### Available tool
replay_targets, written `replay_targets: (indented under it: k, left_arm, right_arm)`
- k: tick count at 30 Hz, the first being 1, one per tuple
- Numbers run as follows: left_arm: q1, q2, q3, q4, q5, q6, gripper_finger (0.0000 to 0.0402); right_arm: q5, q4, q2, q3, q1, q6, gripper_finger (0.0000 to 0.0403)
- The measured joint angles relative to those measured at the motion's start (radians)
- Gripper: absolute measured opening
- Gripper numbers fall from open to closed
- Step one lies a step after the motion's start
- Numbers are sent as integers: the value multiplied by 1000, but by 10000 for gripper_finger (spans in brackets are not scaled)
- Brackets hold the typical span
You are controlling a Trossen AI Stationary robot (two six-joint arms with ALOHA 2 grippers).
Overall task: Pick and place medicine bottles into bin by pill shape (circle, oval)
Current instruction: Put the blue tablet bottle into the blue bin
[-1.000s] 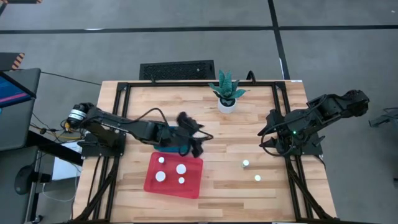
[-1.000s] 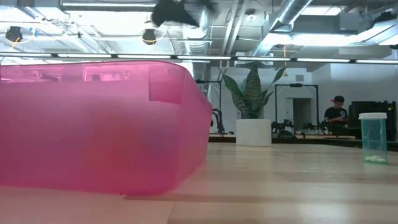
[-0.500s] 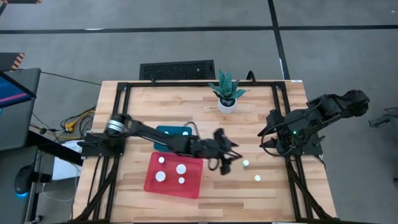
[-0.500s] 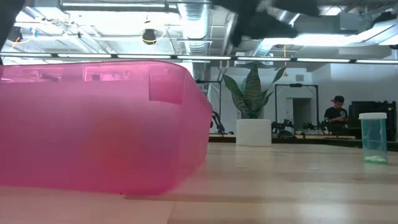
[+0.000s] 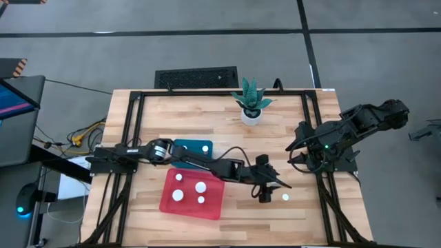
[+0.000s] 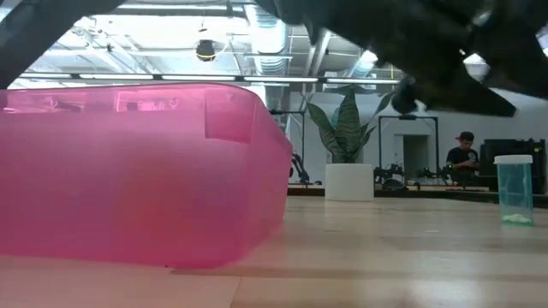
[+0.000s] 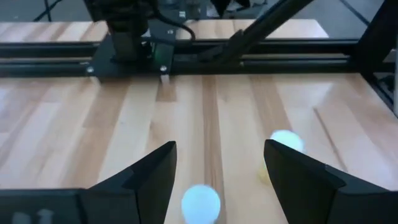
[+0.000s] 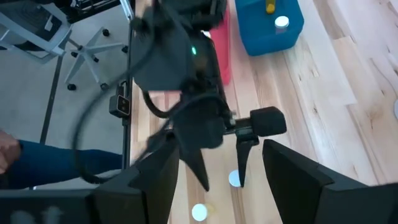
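Note:
Two small white-capped medicine bottles stand on the wooden table at the right. The left wrist view shows one [image 7: 201,202] between my fingers and below them, the other [image 7: 286,142] beyond. The high view shows only one bottle [image 5: 285,197]; my left arm covers the other. My left gripper [image 5: 271,189] hangs open over them, also seen in its wrist view [image 7: 214,177] and in the right wrist view [image 8: 222,177]. My right gripper [image 5: 298,147] waits open at the right edge. One bottle [image 6: 514,188] shows in the low view.
A red bin [image 5: 193,193] near the front holds several white-capped bottles. A blue bin [image 5: 189,147] behind it holds two. A potted plant [image 5: 251,103] stands at the far edge. Black frame rails [image 5: 324,186] run along the table's sides. A person stands far back in the room [image 6: 463,154].
My left gripper has swung from above the blue bin toward the table's right and near edges, passing over the red bin's far corner. It now hangs over the two loose bottles. The bottles and bins have stayed in place.

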Motion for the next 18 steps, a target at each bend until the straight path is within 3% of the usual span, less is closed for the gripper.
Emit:
replay_targets:
  k: [18]
  left_arm:
    - [-1,80,6,-37,-47,-67,227]
  right_arm:
    - [0,0,0,0,1,0,240]
